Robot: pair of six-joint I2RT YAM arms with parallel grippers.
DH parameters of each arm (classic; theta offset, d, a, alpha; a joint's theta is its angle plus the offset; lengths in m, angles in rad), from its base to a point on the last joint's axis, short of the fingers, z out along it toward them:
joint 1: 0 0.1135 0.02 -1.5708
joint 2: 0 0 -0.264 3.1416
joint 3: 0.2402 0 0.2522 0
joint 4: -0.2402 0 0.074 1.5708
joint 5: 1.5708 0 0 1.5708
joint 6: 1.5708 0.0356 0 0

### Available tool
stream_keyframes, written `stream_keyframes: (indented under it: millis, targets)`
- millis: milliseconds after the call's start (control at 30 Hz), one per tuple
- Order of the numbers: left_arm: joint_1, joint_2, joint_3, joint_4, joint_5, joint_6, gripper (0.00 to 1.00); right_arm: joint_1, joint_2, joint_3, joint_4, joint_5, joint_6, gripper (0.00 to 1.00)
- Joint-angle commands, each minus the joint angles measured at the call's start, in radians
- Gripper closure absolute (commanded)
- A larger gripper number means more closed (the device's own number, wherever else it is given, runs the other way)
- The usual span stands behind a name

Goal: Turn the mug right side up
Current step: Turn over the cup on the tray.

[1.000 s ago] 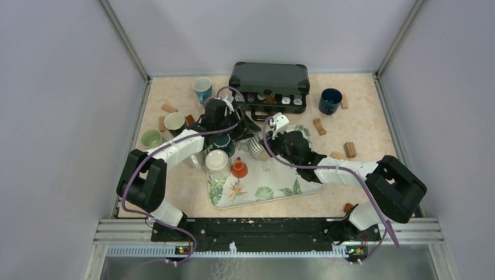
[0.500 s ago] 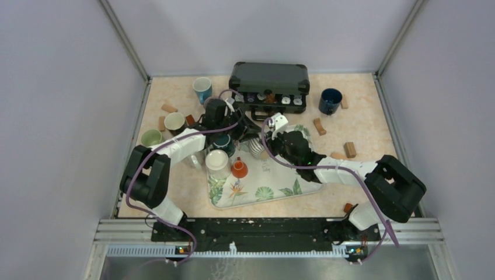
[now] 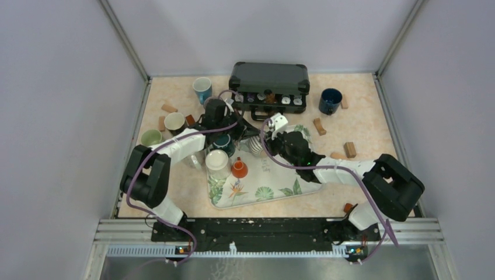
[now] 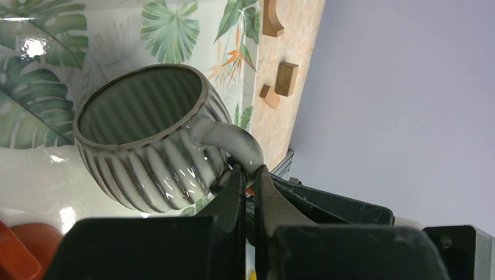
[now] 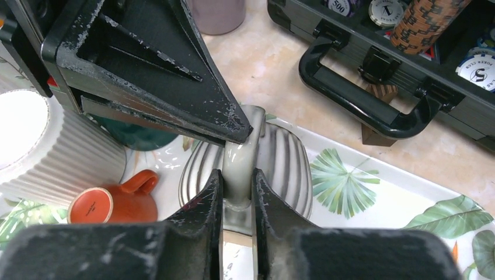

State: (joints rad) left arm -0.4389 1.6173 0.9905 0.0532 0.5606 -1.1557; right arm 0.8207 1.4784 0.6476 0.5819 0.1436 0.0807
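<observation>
The mug (image 3: 257, 146) is grey-white and ribbed, and it is held on its side above the leaf-print tray (image 3: 274, 186), between both grippers. In the left wrist view its mouth faces the camera (image 4: 146, 140), with the handle on the right. My left gripper (image 4: 248, 170) is shut, its tips pressed against the lower end of the handle. Only a sliver of gap shows between them. My right gripper (image 5: 236, 175) has a finger on each side of the handle, touching it, over the mug's body (image 5: 286, 157). From above, the left gripper (image 3: 248, 135) and right gripper (image 3: 265, 143) meet at the mug.
On the tray stand a small orange mug (image 3: 238, 169), a white ribbed cup (image 3: 217, 160) and a teal mug (image 3: 223, 142). A black chip case (image 3: 269, 81) lies open just behind. Cups (image 3: 174, 122) and wooden blocks (image 3: 349, 149) are scattered around.
My left gripper has gone from partly open to shut at the mug's handle. The right gripper's fingers have eased slightly. Both arms have barely moved.
</observation>
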Motion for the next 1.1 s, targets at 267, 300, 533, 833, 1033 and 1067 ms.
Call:
stream_keyframes:
  millis: [267, 300, 533, 833, 1033, 1067]
  targets:
    - [-0.003, -0.045, -0.041, 0.019, -0.028, -0.049, 1.0, 0.018, 0.079, 0.03, 0.098, 0.108, -0.054, 0.47]
    - [-0.004, -0.045, -0.046, 0.02, -0.028, -0.054, 1.0, 0.02, 0.089, 0.039, 0.101, 0.112, -0.056, 0.46]
    - [-0.008, -0.055, -0.065, 0.052, -0.021, -0.069, 1.0, 0.02, 0.152, 0.091, 0.107, 0.09, -0.016, 0.43]
    - [-0.015, -0.065, -0.081, 0.088, 0.001, -0.084, 1.0, 0.015, 0.199, 0.118, 0.125, 0.031, 0.074, 0.58]
    - [-0.013, -0.065, -0.037, 0.055, 0.015, -0.024, 0.91, 0.007, 0.178, 0.099, 0.122, 0.039, 0.096, 1.0]
    - [-0.012, -0.066, -0.025, 0.042, 0.014, -0.007, 0.85, 0.003, 0.17, 0.093, 0.122, 0.044, 0.097, 1.0]
